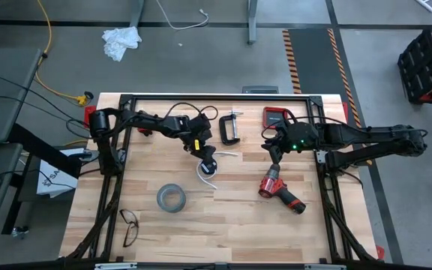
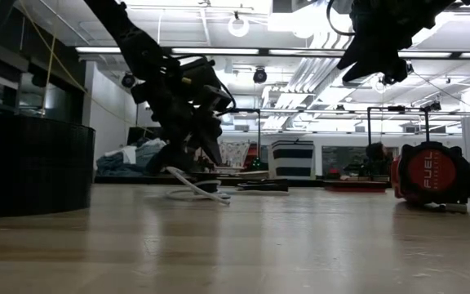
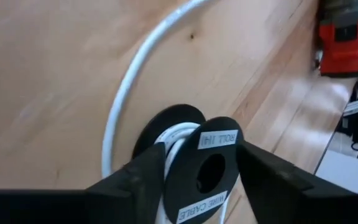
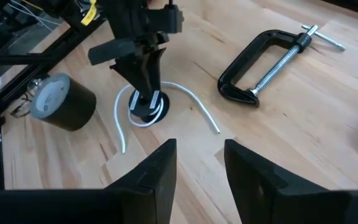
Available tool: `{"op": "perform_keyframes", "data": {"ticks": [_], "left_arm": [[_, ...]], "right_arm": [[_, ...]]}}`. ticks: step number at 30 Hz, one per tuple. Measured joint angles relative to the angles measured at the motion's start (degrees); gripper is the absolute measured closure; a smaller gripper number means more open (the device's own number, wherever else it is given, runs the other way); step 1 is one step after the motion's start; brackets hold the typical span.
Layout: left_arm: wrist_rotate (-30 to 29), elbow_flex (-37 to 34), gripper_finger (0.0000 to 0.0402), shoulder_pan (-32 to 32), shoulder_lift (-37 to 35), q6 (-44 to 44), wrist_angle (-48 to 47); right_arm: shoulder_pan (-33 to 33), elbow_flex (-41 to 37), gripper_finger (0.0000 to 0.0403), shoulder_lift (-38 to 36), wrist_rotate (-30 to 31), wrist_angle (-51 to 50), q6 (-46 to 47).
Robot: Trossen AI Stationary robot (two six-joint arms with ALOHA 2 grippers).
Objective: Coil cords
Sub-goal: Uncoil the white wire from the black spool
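Note:
The cord is a thin white cable (image 4: 185,93) wound on a small black two-disc spool (image 3: 201,171). It lies at the table's middle (image 1: 205,177). Its loose length curves over the wood around the spool, and its free end (image 4: 216,129) points toward the clamp. My left gripper (image 1: 209,160) reaches in from the left and stands over the spool, closing on it; it also shows in the right wrist view (image 4: 146,98). My right gripper (image 1: 271,152) hovers open and empty right of the middle, above the table, its fingers (image 4: 160,168) pointing toward the spool. My left gripper is closing its two fingers around the black spool, one on each side of the discs' rims (image 3: 238,149). The fingers come from above, slanting down. The spool stands tilted at the table top below the fingers (image 4: 148,109). The loose cable lies slack on the wood.
A black C-clamp (image 1: 230,128) lies behind the spool. A grey tape roll (image 1: 171,198) stands nearer the front left, with eyeglasses (image 1: 129,226) to its left. A red drill (image 1: 279,191) lies right of the middle and a red case (image 1: 277,116) lies at the far edge.

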Motion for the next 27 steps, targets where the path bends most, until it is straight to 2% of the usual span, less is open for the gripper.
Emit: {"op": "perform_keyframes", "data": {"ticks": [8, 15, 22, 27], "left_arm": [[-1.4, 0.2, 0.0385, -2.4, -0.4, 1.9, 0.6], [-0.2, 0.0, 0.0399, -2.2, -4.0, 3.0, 2.6], [-0.4, -0.1, 0.0400, -2.6, -16.8, 17.0, 0.4], [-0.2, 0.0, 0.0401, -4.3, -26.4, 29.7, 0.2]], "right_arm": [[0.0, 0.0, 0.0273, 0.0, 1.1, 0.0, -1.5], [0.0, 0.0, 0.0273, 0.0, 0.3, 3.5, -2.1], [0.0, 0.0, 0.0273, 1.2, -7.8, 14.8, -7.6], [0.0, 0.0, 0.0273, 4.4, -9.7, 22.1, -15.6]]}}
